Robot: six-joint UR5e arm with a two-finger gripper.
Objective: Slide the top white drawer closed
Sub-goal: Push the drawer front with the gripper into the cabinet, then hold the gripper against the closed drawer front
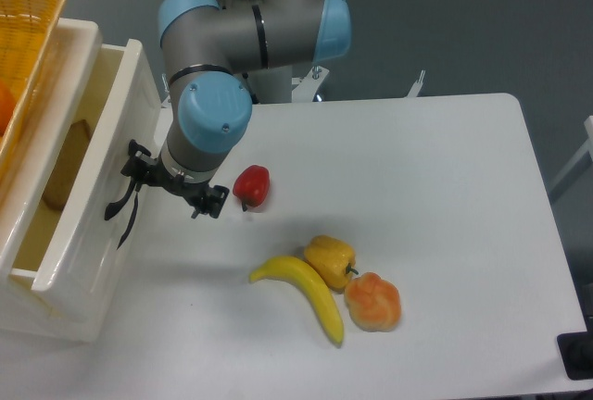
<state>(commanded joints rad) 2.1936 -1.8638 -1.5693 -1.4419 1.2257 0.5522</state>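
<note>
Partly hidden pincer (139, 170) at top white drawer (93, 206) handle; jaws unclear.

The arm is seen reaching down from 12 o'clock, its blue-capped wrist bent toward 9 o'clock; whether the pincer (139, 173) is parted cannot be judged

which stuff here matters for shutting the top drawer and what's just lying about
For the job:
- top drawer, partly open
- its black handle
- gripper, at the drawer front

Lying about:
- red pepper
- yellow pepper
- banana
- orange pepper
- basket
- bread in the drawer
</note>
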